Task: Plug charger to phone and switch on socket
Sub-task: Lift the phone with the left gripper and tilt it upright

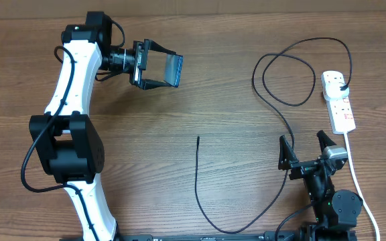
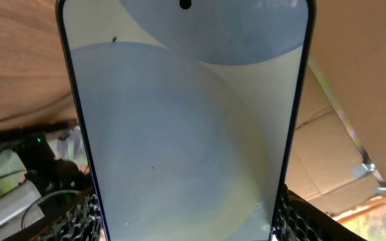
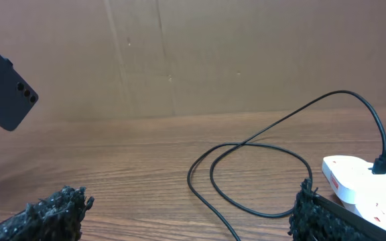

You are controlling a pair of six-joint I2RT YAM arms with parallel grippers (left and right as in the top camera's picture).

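One phone (image 1: 173,69) in the left gripper (image 1: 174,69); charger plug (image 1: 342,86) in socket (image 1: 341,111).

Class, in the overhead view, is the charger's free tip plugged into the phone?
No, the tip lies loose on the table, well apart from the phone.

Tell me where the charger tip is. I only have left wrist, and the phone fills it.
Observer: Charger tip lies loose on the table, between the two arms.
Operator: Right gripper on it?
Observer: No. Right gripper is open, holding nothing, over by the socket.
Operator: Other end plugged in?
Observer: Yes, its white plug sits in the socket's far end.
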